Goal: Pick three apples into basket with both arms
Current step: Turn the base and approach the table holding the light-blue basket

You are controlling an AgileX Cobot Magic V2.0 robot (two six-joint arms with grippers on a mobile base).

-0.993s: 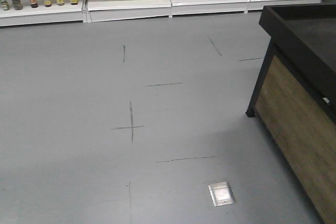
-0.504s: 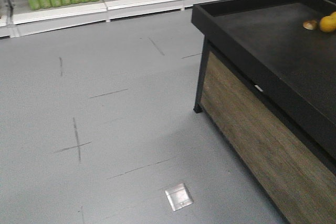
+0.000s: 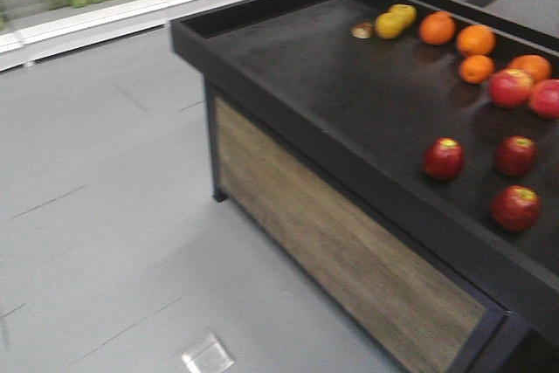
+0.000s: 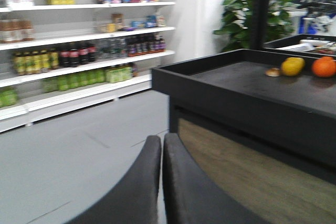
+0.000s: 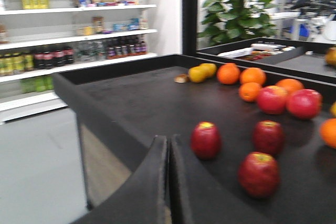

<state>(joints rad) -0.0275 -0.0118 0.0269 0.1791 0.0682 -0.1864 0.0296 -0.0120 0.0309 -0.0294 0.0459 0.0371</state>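
While neither arm has reached them, the apples point(image 3: 444, 159) lie loose on the counter point(image 3: 332, 85), close to its front rim and apart from one another. Count: three dark red apples; two brighter apples point(image 3: 509, 87) behind them, deeper on the counter; four oranges point(image 3: 476, 39) at least; two yellow fruits point(image 3: 389, 25) and one small brown item point(image 3: 362, 31) toward the counter's far rim. Basket: not in view. Left gripper point(image 4: 161, 140): fingers pressed together, empty, off the counter's corner. Right gripper point(image 5: 168, 141): likewise closed on nothing, facing the counter's front rim. Handling, as judged: firm, smooth-skinned, fairly weighty, apt to roll and to bruise; best taken across the widest girth, with modest squeeze.
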